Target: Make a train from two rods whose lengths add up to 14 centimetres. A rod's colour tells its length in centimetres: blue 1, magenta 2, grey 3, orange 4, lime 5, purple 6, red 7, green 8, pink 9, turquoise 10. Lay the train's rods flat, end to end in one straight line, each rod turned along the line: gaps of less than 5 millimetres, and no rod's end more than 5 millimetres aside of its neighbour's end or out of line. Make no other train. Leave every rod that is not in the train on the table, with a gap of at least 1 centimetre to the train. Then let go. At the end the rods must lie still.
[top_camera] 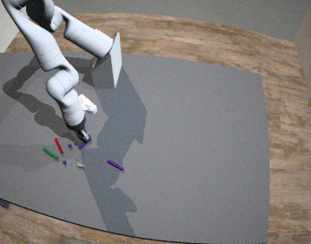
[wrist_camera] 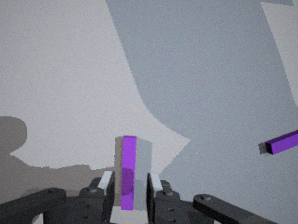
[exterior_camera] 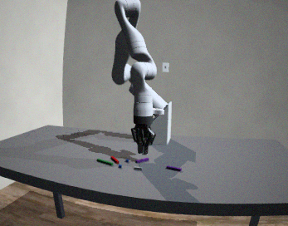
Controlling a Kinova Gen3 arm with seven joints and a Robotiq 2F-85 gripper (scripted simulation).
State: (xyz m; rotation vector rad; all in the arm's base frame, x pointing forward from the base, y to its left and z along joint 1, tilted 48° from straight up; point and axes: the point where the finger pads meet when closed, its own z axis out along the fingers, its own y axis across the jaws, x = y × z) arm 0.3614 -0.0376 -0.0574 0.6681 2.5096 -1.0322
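Note:
My gripper (top_camera: pixel 85 136) (exterior_camera: pixel 143 152) (wrist_camera: pixel 130 185) hangs just above a purple rod (top_camera: pixel 85 143) (exterior_camera: pixel 142 159) (wrist_camera: pixel 129 165) that lies flat on the table. The fingers are narrowed and stand either side of the rod's near end, with a gap on each side. They hold nothing. A second purple rod (top_camera: pixel 115 165) (exterior_camera: pixel 173 168) (wrist_camera: pixel 282 143) lies to the right. A green rod (top_camera: pixel 50 153) (exterior_camera: pixel 104 162) and a red rod (top_camera: pixel 58 145) (exterior_camera: pixel 114 159) lie to the left.
Two small blue rods (top_camera: pixel 70 145) (top_camera: pixel 64 162) and a short grey rod (top_camera: pixel 81 165) (exterior_camera: pixel 137 168) lie between the green rod and the purple rods. A tall pale block (top_camera: pixel 108 67) (exterior_camera: pixel 165 125) stands behind the arm on the grey table (top_camera: pixel 208 135).

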